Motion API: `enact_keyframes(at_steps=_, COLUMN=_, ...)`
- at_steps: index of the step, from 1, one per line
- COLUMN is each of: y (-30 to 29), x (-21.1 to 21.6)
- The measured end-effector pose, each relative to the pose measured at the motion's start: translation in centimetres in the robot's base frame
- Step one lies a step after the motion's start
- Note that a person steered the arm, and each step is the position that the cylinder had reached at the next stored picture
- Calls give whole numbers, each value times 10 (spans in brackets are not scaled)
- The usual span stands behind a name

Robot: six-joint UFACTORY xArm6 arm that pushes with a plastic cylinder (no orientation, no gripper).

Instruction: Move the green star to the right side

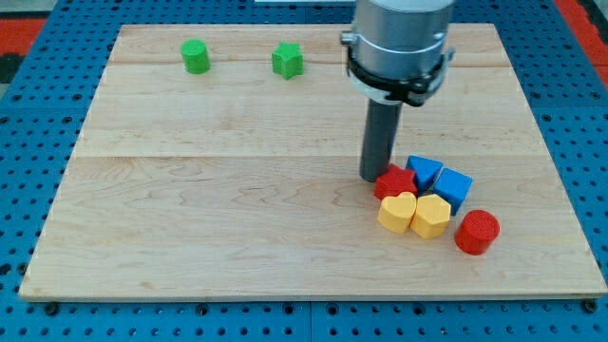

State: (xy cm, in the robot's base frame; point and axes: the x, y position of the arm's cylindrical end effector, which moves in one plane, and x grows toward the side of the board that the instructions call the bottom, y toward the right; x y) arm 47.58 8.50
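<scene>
The green star [287, 60] lies near the view's top, left of centre on the wooden board [209, 209]. A second green block [196, 56], roughly round, lies further left along the top. My tip [373, 178] rests on the board right of centre, well below and to the right of the green star. It touches or nearly touches the left side of a red block [394, 180].
A cluster lies at the lower right: the red block, a blue triangular block [423, 171], a blue cube [453, 187], a yellow heart [398, 211], a yellow hexagon [431, 216] and a red cylinder [476, 232]. Blue pegboard [38, 114] surrounds the board.
</scene>
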Motion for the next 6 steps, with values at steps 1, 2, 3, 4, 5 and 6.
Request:
enact_keyframes(at_steps=1, y=-21, x=-15)
enact_keyframes(at_steps=2, y=-61, x=-97)
enact_keyframes(at_steps=3, y=-26, x=-182)
enact_keyframes(at_steps=4, y=-50, x=-236)
enact_keyframes(at_steps=5, y=-107, x=-250)
enact_keyframes(at_steps=6, y=-144, x=-224)
